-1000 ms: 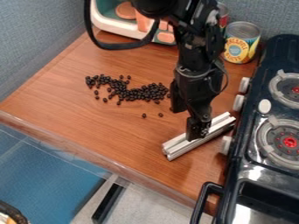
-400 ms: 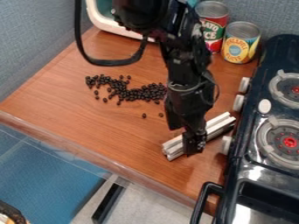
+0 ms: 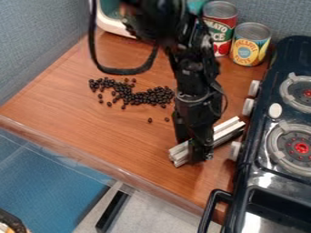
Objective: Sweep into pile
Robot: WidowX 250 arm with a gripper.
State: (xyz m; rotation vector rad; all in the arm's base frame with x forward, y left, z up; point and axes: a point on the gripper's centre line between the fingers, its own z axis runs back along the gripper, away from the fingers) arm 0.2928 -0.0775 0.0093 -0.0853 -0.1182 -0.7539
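Grooved silvery metal bar [image 3: 180,153] is seemingly being secured by black gripper [image 3: 199,156], closure unclear, for lifting toward small black beans [image 3: 152,96]

Open counter [image 3: 133,141] lies left of white bar [image 3: 229,129]; I can pass between bean spread [image 3: 152,96] and front edge, minding loose beans [image 3: 150,120]. Right of bar, stove knobs [image 3: 235,150] crowd me, stove [image 3: 282,178] behind. Beyond bar, gap runs up to red can [image 3: 222,25] and yellow can [image 3: 250,45]. Nearer than bar, black handle [image 3: 209,211] juts.
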